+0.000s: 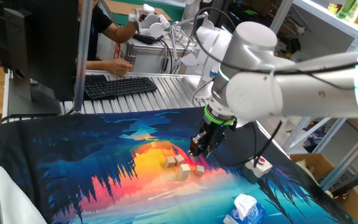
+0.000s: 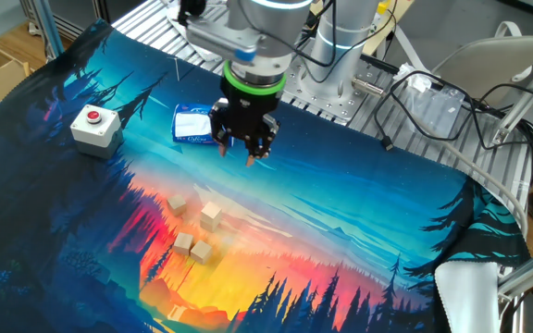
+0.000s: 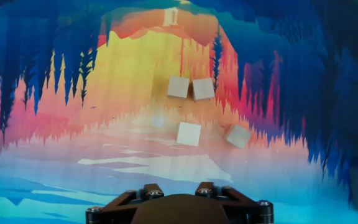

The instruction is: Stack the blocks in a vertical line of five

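Several small light-tan wooden blocks lie loose on the printed cloth, two of them stacked. Two touch side by side (image 3: pixel 178 87) (image 3: pixel 203 89), and the stack and one block stand apart nearer me (image 3: pixel 189 134) (image 3: pixel 237 135). They also show in one fixed view (image 1: pixel 180 160) and in the other fixed view (image 2: pixel 201 251). My gripper (image 1: pixel 201 151) (image 2: pixel 243 153) hangs above the cloth, a little short of the cluster, between it and the tissue pack. It looks open and empty. In the hand view only the finger bases (image 3: pixel 153 191) show. A small pale mark (image 3: pixel 172 17) lies farther off; I cannot tell whether it is a block or print.
A white box with a red button (image 2: pixel 94 127) (image 1: pixel 261 165) sits near the cloth's edge. A white-and-blue tissue pack (image 2: pixel 194 125) (image 1: pixel 244 210) lies close to my gripper. A keyboard (image 1: pixel 120 86) and a person's hand (image 1: pixel 122 65) are behind the cloth.
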Controlling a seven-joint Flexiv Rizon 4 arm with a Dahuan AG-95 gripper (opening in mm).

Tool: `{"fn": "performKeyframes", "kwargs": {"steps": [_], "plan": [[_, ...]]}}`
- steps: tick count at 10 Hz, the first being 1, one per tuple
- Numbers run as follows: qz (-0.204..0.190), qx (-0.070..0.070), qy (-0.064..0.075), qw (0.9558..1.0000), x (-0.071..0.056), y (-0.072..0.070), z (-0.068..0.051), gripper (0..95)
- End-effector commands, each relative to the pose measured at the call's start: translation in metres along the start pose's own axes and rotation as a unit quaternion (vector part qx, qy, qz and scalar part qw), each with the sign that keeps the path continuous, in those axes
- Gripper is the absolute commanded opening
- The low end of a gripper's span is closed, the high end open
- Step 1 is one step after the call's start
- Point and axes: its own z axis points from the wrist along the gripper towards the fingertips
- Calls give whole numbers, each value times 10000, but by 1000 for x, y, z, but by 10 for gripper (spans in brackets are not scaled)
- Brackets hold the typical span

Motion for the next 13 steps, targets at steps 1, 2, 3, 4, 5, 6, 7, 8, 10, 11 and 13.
{"fn": "performKeyframes", "kwargs": {"steps": [1,2,3,4,5,6,7,8,10,11,13], "plan": [[-143,44,-40,9999,-1,0,0,0],[-143,45,-40,9999,-1,0,1,0],[-144,46,-40,9999,-1,0,1,0],[-144,48,-39,9999,-1,0,1,0],[-144,48,-38,9999,-1,0,1,0],[-144,47,-33,9999,-1,0,1,0],[-143,40,-22,9999,-1,0,1,0],[-143,37,-15,9999,-1,-1,2,0],[-142,15,-16,9999,-1,-5,5,0],[-142,17,-15,9999,-1,-8,8,0],[-141,9,-17,9999,-2,-14,13,0]]}}
